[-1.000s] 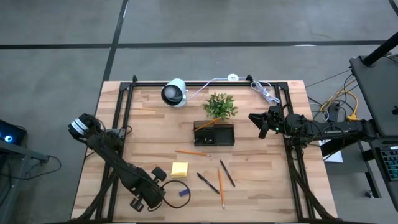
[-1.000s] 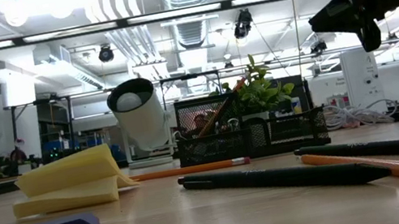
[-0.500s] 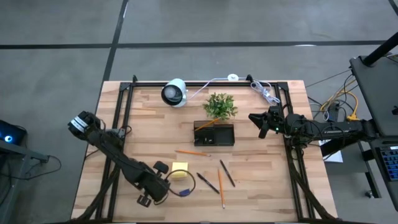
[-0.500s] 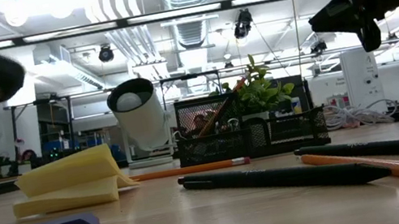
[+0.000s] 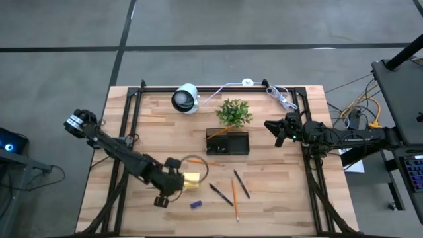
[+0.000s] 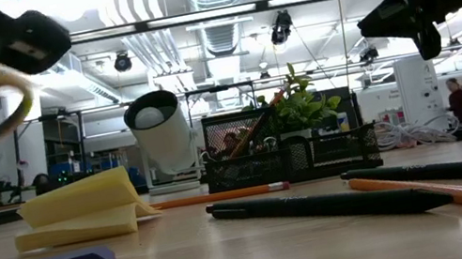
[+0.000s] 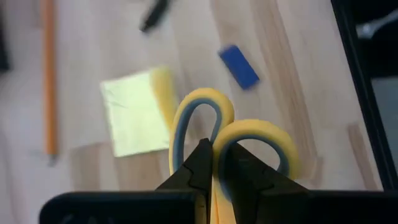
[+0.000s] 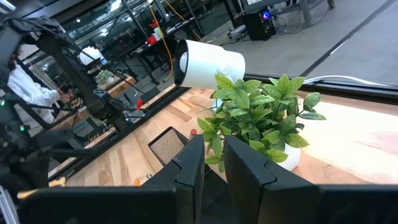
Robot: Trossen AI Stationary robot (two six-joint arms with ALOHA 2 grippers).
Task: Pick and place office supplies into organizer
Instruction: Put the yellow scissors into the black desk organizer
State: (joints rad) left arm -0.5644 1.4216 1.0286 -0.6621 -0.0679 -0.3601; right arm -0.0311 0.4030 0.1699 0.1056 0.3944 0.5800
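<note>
1. One pair of scissors: your left gripper clamps it, above the sticky-note pad.
2. Organizer: table centre, 1 o'clock from that gripper.
3. Right gripper: fingers nearly together, empty, at the organizer's 3 o'clock.

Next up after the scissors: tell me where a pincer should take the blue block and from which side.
Grip the blue block across its short width, on the two long faces, coming straight down from above. It lies flat and alone on the table, long and low, with bare wood on all sides. The left pincer is nearest, but holds the scissors.
</note>
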